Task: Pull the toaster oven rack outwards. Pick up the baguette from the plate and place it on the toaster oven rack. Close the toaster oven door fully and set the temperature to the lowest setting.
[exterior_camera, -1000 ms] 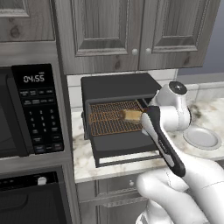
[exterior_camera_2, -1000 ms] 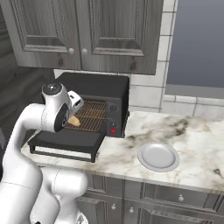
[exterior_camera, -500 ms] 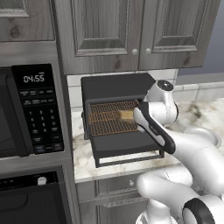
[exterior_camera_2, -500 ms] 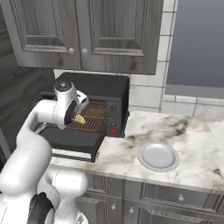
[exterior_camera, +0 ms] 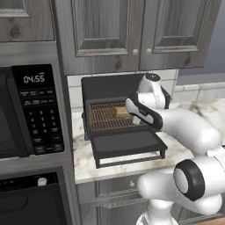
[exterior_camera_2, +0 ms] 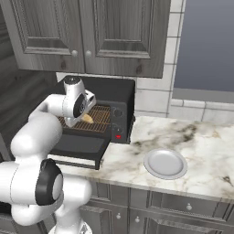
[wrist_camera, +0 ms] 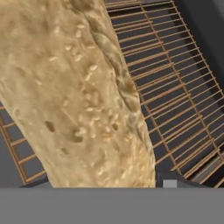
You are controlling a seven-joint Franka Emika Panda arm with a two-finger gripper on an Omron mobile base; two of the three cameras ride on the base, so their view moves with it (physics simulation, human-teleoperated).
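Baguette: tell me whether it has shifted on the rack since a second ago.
Yes. In the left base view the baguette lies slightly further left and deeper on the toaster oven rack than before, measured against the toaster oven.

One baguette (wrist_camera: 74, 96); one plate (exterior_camera_2: 165, 163)

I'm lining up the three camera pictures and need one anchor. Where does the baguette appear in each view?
Left base view: the baguette lies on the toaster oven rack, right of its middle, beside the arm.
Right base view: a tan end peeks out below the arm's wrist, near the rack's middle.
Hand view: it runs down the left and middle, very close.
Shared landmark: the copper-brown rack under it.
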